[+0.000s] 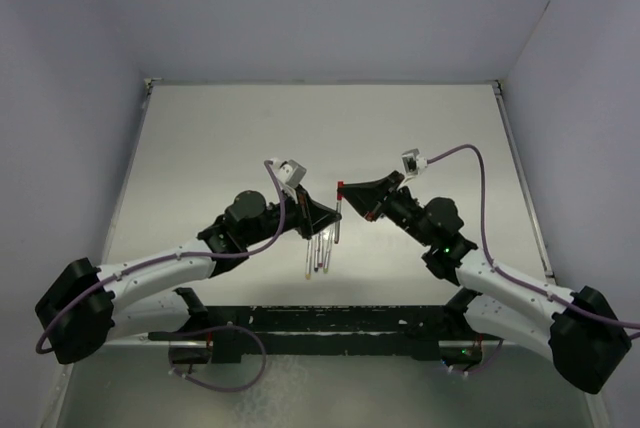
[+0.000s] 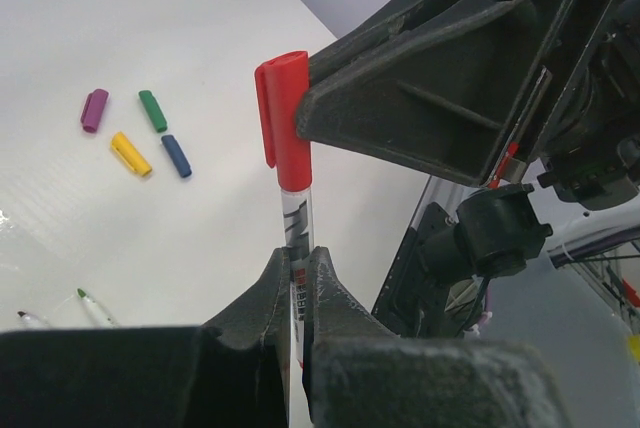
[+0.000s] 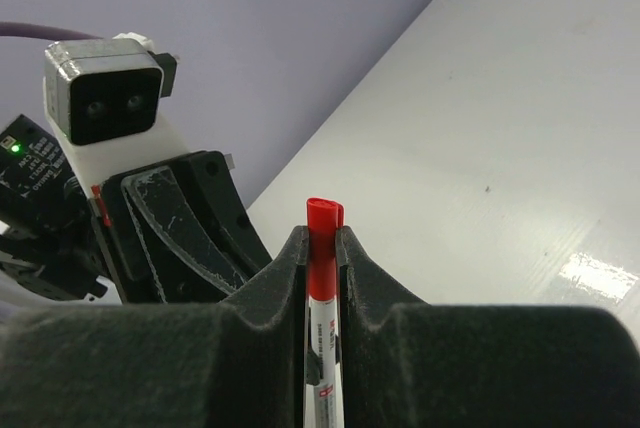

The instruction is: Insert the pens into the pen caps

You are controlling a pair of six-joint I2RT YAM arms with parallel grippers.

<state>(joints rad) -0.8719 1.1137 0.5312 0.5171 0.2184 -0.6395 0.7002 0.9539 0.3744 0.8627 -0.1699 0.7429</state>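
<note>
A pale pen (image 2: 298,233) stands upright between my two grippers with the red cap (image 2: 285,123) seated on its end. My left gripper (image 2: 297,260) is shut on the pen's barrel. My right gripper (image 3: 322,240) is shut on the red cap (image 3: 322,223), with the barrel (image 3: 325,368) running down between its fingers. In the top view the cap (image 1: 341,186) sits mid-table where the left gripper (image 1: 330,218) and right gripper (image 1: 349,192) meet. The purple (image 2: 94,109), green (image 2: 152,110), yellow (image 2: 131,153) and blue (image 2: 177,155) caps lie loose on the table.
Several uncapped pens (image 1: 318,253) lie side by side on the table under the left gripper; two tips show in the left wrist view (image 2: 88,300). Grey walls close the white table (image 1: 250,138) at the back and sides.
</note>
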